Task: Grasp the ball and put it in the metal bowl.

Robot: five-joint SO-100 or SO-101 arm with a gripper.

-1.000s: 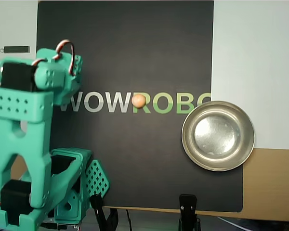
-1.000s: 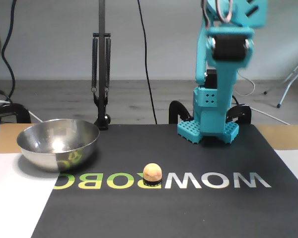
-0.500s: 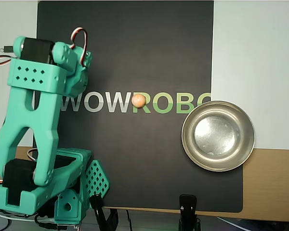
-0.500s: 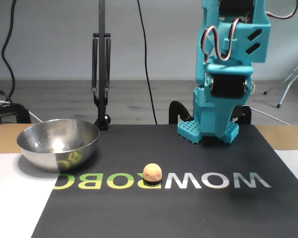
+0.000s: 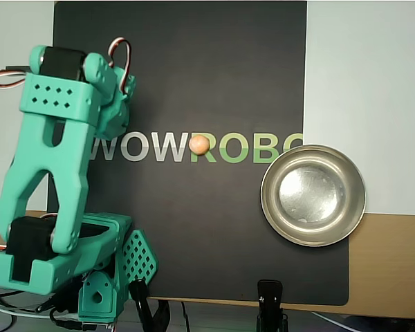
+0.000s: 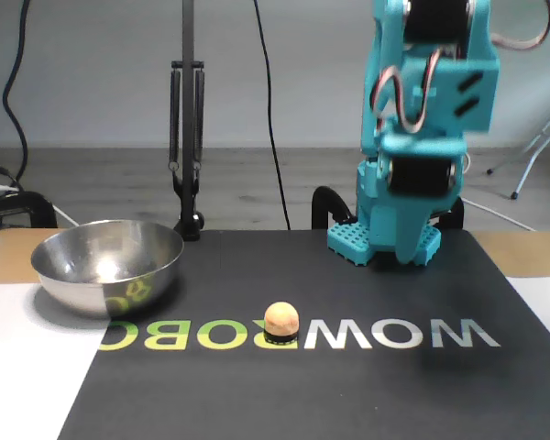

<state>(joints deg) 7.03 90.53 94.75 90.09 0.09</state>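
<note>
The ball [image 5: 199, 144] is a small orange-peach sphere resting on the printed lettering in the middle of the black mat; in the fixed view the ball [image 6: 281, 320] sits in front of the arm's base. The metal bowl [image 5: 268, 207] stands at the mat's right edge in the overhead view and holds nothing; in the fixed view the metal bowl [image 6: 101, 275] is at the left. My teal gripper [image 6: 405, 246] hangs folded downward close to the base, far from the ball. In the overhead view the gripper [image 5: 115, 119] is mostly hidden under the arm, so its jaws cannot be read.
The black mat [image 5: 194, 62] lies on a white and tan tabletop. The teal arm base [image 5: 104, 277] sits at the lower left of the overhead view. A black clamp [image 5: 270, 297] grips the mat's near edge. A thin black stand [image 6: 187, 137] rises behind the bowl.
The arm has unfolded and swung its upper part further over the mat's left edge. Ball and bowl have not moved.
</note>
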